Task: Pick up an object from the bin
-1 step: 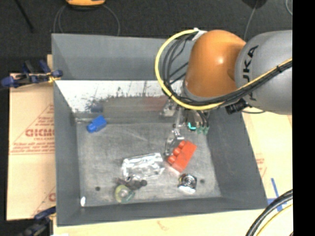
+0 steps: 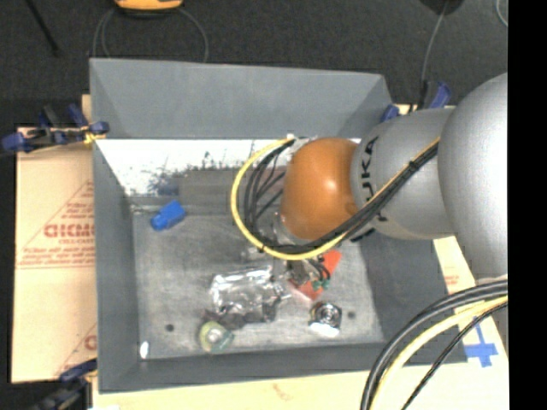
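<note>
Below the orange wrist cover [image 2: 318, 186] and its loop of cables [image 2: 237, 196], the hand [image 2: 289, 273] is low over the floor of the bin [image 2: 239, 101], toward the near-right part. The cover and cables hide most of it; whether it is open or closed cannot be told, and nothing can be seen gripped.

Items nearest the hand:
- Crumpled silvery wrapper [image 2: 244, 290]: lying flat, just beside the hand on the view's left. Its long axis runs roughly across the view, one end pointing at the hand, the other away from it. Contact with the hand cannot be confirmed.
- Red piece [image 2: 325, 265]: just beside the hand on the opposite side, partly covered by the wrist. Its orientation cannot be made out.
- Round metal part [image 2: 326, 315]: near the hand, on its near-right side, apart from the wrapper.
- Greenish disc [image 2: 215, 336]: nearer the camera than the wrapper's far end, close to the front wall.

Item well apart from the hand:
- Blue block [image 2: 167, 216]: far-left of the hand, by the back wall, long axis slanted.
</note>
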`<state>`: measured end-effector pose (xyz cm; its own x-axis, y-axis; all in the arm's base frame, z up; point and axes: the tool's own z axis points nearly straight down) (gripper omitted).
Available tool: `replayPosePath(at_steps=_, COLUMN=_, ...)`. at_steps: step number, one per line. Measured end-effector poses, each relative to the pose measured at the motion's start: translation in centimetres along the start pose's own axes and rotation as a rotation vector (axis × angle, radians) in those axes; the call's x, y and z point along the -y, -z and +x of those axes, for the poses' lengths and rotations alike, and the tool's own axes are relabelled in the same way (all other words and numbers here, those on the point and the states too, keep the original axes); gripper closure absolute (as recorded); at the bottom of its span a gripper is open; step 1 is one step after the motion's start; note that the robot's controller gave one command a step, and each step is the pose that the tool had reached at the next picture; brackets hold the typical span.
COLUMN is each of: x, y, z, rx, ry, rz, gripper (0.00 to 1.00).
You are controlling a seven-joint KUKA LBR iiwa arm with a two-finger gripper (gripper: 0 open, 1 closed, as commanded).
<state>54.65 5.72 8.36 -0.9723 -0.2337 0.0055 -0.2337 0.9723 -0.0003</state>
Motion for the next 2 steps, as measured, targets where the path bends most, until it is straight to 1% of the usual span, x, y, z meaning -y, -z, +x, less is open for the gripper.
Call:
replayPosePath(at_steps=1, x=0.0, y=0.4, z=-0.2, rx=0.008, ry=-0.004, rz=0.0, gripper=1.0)
replayPosePath(at_steps=2, x=0.2, y=13.9, z=0.4, rx=0.013, ry=0.216, rz=0.003, gripper=1.0)
